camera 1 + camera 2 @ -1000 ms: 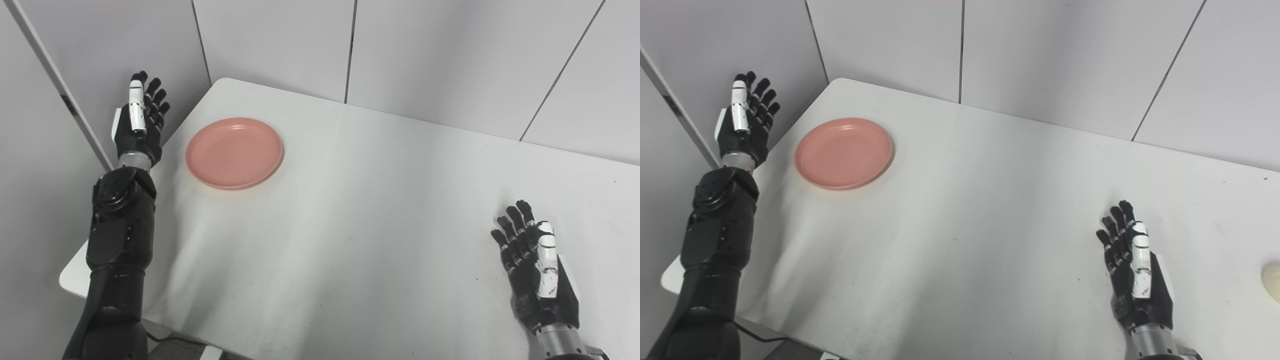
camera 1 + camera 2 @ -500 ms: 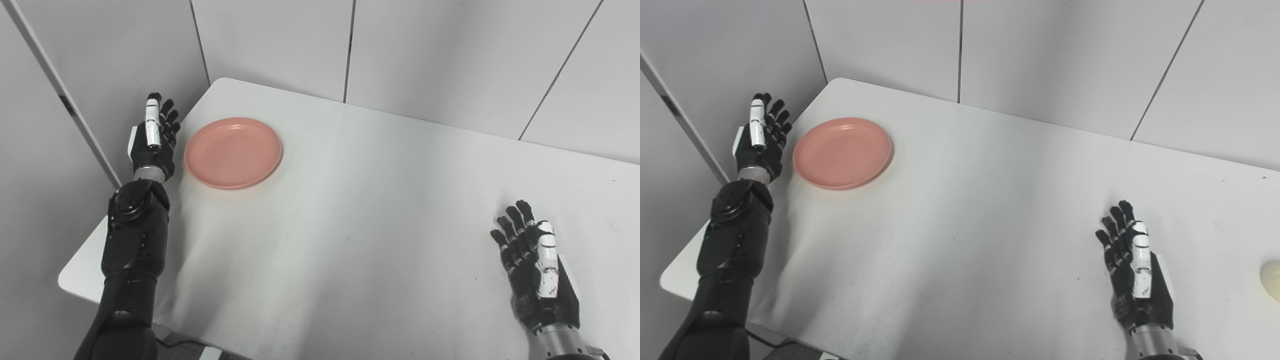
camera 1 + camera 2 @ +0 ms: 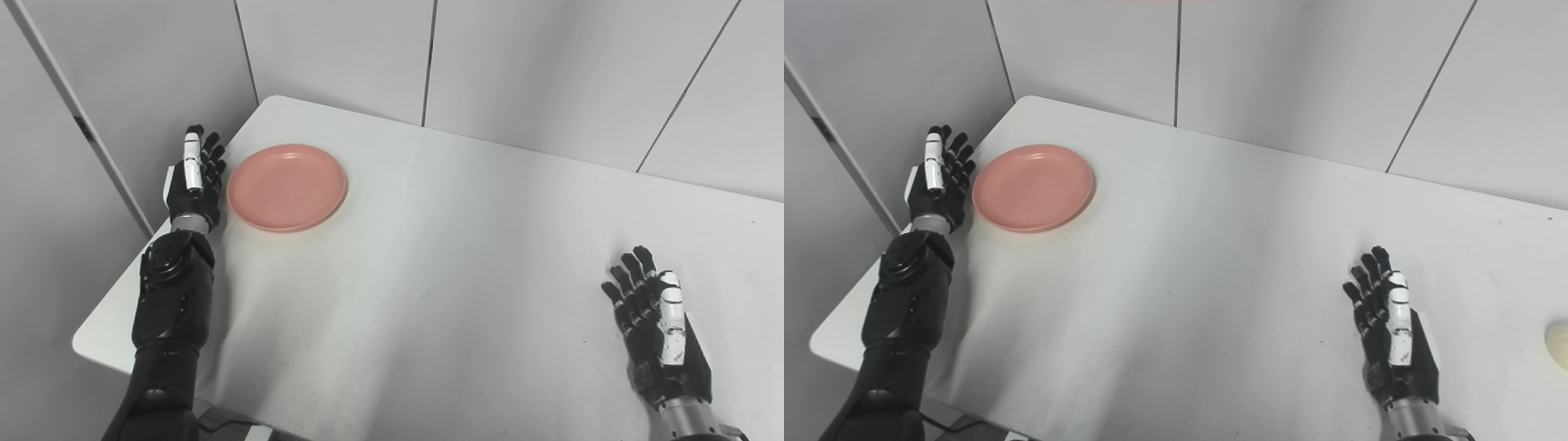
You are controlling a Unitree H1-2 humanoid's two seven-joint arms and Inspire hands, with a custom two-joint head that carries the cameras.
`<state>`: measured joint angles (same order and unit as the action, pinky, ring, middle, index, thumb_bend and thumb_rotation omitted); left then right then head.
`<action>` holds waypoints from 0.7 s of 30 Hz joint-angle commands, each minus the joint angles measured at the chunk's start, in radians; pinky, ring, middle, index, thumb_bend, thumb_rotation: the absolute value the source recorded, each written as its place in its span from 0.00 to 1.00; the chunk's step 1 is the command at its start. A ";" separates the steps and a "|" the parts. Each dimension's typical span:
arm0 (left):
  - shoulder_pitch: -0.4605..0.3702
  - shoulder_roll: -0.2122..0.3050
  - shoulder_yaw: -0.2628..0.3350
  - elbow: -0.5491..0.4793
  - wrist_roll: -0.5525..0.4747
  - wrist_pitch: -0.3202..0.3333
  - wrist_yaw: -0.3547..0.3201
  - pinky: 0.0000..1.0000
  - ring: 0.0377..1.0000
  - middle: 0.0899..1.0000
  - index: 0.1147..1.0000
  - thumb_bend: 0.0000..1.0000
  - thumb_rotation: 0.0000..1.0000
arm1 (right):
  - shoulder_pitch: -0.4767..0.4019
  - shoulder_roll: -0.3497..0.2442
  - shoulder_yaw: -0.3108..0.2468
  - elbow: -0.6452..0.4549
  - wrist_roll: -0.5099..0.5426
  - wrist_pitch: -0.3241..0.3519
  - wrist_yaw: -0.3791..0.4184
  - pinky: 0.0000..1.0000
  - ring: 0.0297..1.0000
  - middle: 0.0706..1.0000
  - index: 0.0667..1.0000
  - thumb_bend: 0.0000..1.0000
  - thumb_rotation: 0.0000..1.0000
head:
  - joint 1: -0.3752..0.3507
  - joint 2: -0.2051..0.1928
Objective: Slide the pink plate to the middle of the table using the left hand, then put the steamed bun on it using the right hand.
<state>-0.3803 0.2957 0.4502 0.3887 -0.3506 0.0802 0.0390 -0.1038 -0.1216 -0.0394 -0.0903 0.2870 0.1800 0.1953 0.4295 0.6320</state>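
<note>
The right hand (image 3: 1393,337) is held spread and empty over the near surface (image 3: 1182,275), the steamed bun (image 3: 1557,344) lying beside it at the right edge. Farther off, the left hand (image 3: 195,180) is spread just beside the pink plate (image 3: 286,187); nothing is seen between plate and middle.

This looks like a test room or lab made for a robot, not a home. Plain grey wall panels (image 3: 520,67) with thin dark seams stand close around a bare white counter (image 3: 429,275), like a small booth. Nothing hangs on the walls. Two black robot arms reach in from the bottom, each ending in a black and white hand, the left hand (image 3: 195,184) and the right hand (image 3: 658,334). A dark cable (image 3: 940,421) runs under the near edge of the counter.
</note>
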 commanded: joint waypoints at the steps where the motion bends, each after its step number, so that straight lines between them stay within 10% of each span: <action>1: -0.005 0.004 -0.002 -0.006 -0.002 -0.029 -0.001 0.99 0.96 0.94 0.95 0.48 1.00 | -0.006 -0.008 -0.004 -0.031 0.002 0.014 0.000 1.00 1.00 1.00 1.00 0.18 1.00 | -0.001 -0.001; 21: 0.023 -0.085 -0.127 0.011 0.010 -0.034 -0.044 0.98 0.97 0.95 0.97 0.45 1.00 | -0.009 0.000 -0.002 -0.017 -0.003 0.003 -0.003 1.00 1.00 1.00 1.00 0.19 1.00 | -0.020 0.001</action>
<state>-0.3638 0.2335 0.3450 0.3814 -0.3441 0.0130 0.0083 -0.1038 -0.1209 -0.0404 -0.0891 0.2860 0.1809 0.1936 0.4142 0.6320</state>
